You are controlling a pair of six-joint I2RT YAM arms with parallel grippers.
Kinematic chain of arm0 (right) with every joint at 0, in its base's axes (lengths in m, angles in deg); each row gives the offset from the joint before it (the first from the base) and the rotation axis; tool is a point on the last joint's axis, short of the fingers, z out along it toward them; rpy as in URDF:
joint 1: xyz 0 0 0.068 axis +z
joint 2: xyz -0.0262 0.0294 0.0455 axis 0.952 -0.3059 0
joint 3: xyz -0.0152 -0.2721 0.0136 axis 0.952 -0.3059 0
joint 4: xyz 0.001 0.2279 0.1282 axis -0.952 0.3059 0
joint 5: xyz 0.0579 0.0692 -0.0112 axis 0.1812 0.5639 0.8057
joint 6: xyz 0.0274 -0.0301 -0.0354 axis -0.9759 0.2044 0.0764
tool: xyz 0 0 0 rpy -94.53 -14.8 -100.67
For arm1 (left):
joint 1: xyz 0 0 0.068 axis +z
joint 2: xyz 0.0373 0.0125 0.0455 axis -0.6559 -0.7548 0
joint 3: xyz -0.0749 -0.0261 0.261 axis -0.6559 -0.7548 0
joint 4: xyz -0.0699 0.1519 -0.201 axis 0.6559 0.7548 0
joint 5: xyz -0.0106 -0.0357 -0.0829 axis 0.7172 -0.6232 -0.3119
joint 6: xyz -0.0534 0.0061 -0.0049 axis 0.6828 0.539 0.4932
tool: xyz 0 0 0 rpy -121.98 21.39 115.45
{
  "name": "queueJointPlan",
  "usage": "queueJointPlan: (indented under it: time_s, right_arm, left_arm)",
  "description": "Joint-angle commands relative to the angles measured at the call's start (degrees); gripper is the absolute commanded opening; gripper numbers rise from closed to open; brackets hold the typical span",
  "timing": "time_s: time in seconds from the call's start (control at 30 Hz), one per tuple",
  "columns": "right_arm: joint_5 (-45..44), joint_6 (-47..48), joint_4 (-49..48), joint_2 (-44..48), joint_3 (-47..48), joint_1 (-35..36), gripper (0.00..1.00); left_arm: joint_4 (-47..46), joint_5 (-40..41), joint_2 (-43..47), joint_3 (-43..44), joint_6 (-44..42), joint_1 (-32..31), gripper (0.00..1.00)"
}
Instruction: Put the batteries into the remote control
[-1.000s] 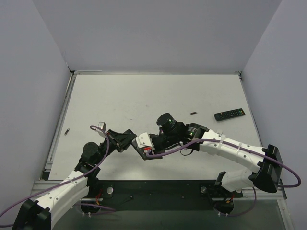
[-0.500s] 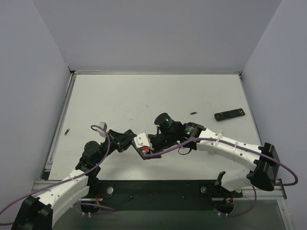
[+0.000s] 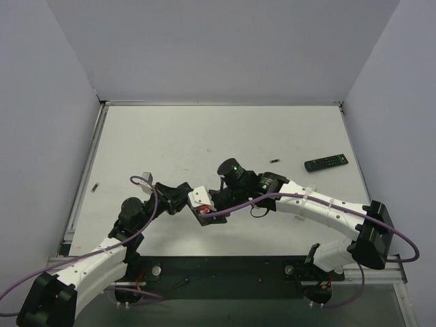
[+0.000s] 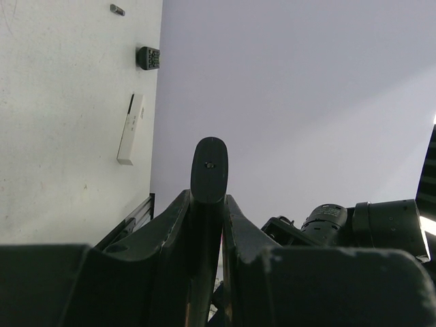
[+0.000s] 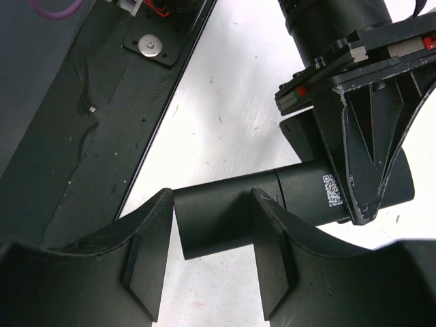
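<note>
Slim black plastic remote control (image 5: 300, 194): clamped in the left gripper (image 4: 208, 211), with the right gripper (image 5: 212, 204) spread astride its free end. A tiny dark cylindrical battery (image 3: 274, 161) lies well to its right. I'd guess its compartment is being opened; fetching that battery follows.

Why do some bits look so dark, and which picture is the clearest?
Top view: soft, even light, bright white table, faint shadows, everything sharp. Left wrist view: the left tool is so near the lens that it goes nearly black, and the remote it grips is a silhouette. Right wrist view: the right tool is dark too, but the remote's sticker is crisp.
</note>
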Motion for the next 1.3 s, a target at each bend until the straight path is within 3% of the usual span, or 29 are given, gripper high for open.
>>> queueJointPlan:
  time_s: [0.0,0.2,0.3,0.43,0.5,0.7,0.87,0.97,1.1,1.27]
  right_arm:
    - [-10.6,-2.2,-4.3,-4.5,-3.1,-1.9,0.42]
    - [-10.7,-3.9,-5.6,-3.9,-4.6,-2.0,0.42]
    - [-8.7,-6.1,-5.2,-2.7,-4.9,-1.8,0.43]
    - [-7.8,-9.4,-5.4,1.4,-5.3,-1.5,0.46]
    - [-7.2,-11.4,-6.0,3.2,-5.8,-1.3,0.52]
    - [-6.7,-15.1,-10.8,10.3,-8.8,-1.2,0.58]
    - [-10.4,-19.0,-11.8,16.1,-10.7,-1.2,0.58]
    - [-19.1,-24.6,-13.3,19.5,-12.1,-1.3,0.68]
    - [-34.6,-34.8,-6.7,22.1,-12.0,-2.2,0.82]
    - [-53.3,-50.0,0.6,24.6,-13.2,-4.3,0.9]
  left_arm:
    - [-23.2,-9.9,1.6,8.9,8.1,-2.1,0.0]
    - [-22.6,-9.9,1.2,9.0,6.4,-2.3,0.0]
    - [-16.8,-10.0,1.2,9.8,0.0,-2.1,0.0]
    - [-4.5,-8.8,0.3,10.5,-14.8,-1.9,0.0]
    - [-4.3,-7.3,-0.7,9.9,-19.1,-1.5,0.0]
    - [-6.2,-9.0,-5.9,10.5,-20.9,-1.1,0.0]
    - [-1.7,-9.1,-7.3,12.3,-25.0,-1.1,0.0]
    - [7.0,-8.2,-7.7,15.3,-31.4,-1.1,0.0]
    - [22.2,-3.8,-9.9,20.9,-44.6,-1.1,0.0]
    - [37.0,2.1,-20.9,29.6,-54.1,-1.3,0.0]
